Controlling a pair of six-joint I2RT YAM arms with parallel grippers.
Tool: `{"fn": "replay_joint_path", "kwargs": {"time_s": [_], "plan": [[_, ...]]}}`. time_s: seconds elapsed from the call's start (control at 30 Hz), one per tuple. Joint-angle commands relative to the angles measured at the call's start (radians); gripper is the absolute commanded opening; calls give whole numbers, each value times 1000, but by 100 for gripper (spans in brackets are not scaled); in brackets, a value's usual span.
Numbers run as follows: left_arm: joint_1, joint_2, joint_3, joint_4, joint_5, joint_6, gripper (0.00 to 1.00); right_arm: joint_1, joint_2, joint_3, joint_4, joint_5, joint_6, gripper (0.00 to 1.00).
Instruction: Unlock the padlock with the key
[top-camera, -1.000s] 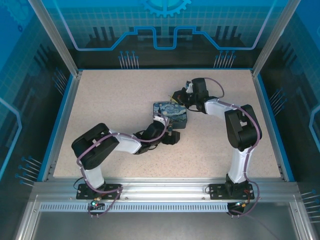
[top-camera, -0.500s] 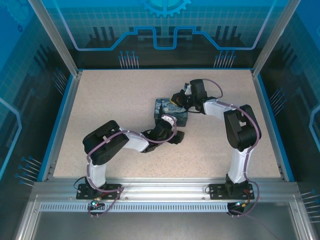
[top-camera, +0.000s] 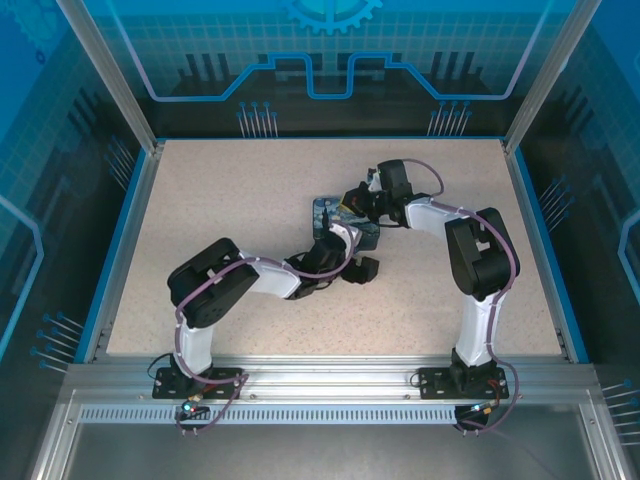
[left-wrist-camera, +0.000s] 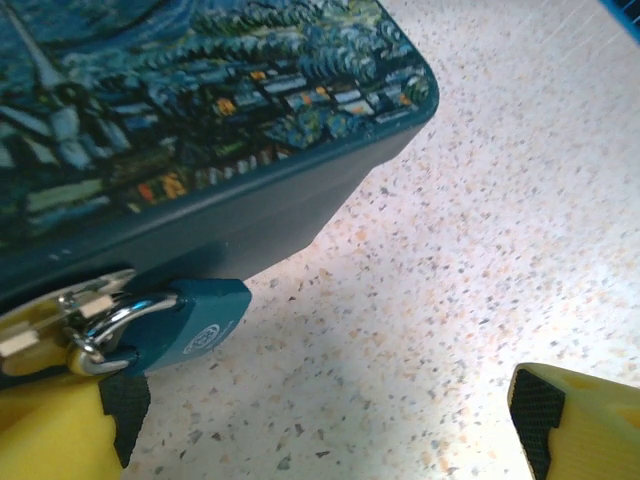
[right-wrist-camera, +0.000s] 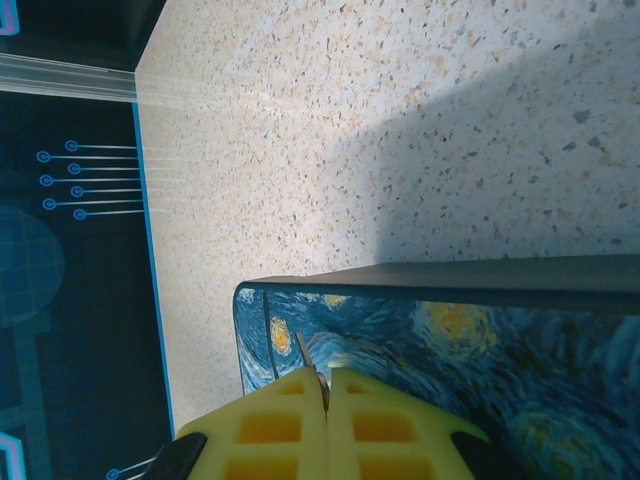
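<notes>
The left gripper (left-wrist-camera: 325, 415) is being held wide open with nothing gripped, its yellow fingers (left-wrist-camera: 50, 440) being spread over the speckled table (left-wrist-camera: 480, 250) beside the painted tin (left-wrist-camera: 200, 130). The padlock (left-wrist-camera: 195, 325) is being carried on the tin's latch (left-wrist-camera: 95, 305), shackle hooked through, just beside one left finger. The right gripper (right-wrist-camera: 327, 395) is being pressed shut above the tin's lid, the key (right-wrist-camera: 304, 355) being pinched as a thin sliver between its fingertips

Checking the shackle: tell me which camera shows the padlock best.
Left wrist: the padlock is close up, shackle hooked on the tin's latch. From the top it is too small to tell; the right wrist faces the tin's lid.
</notes>
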Motion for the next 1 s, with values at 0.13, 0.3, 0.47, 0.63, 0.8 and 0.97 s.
{"fn": "replay_joint_path", "kwargs": {"time_s": [0.13, 0.3, 0.47, 0.63, 0.8, 0.97], "plan": [[52, -41, -9, 128, 92, -146, 93, 13, 15, 17, -56, 17, -37, 0], [58, -33, -29, 173, 87, -196, 92, 15, 18, 17, -48, 17, -32, 0], [60, -16, -63, 239, 58, -255, 91, 14, 21, 17, -45, 13, -31, 0], [60, 39, -91, 357, 41, -348, 87, 15, 22, 11, -41, 12, -28, 0], [58, 63, -75, 338, 18, -333, 86, 15, 21, 7, -39, 9, -27, 0], [58, 61, -58, 277, -29, -269, 87, 18, 20, 5, -38, 11, -26, 0]]}}
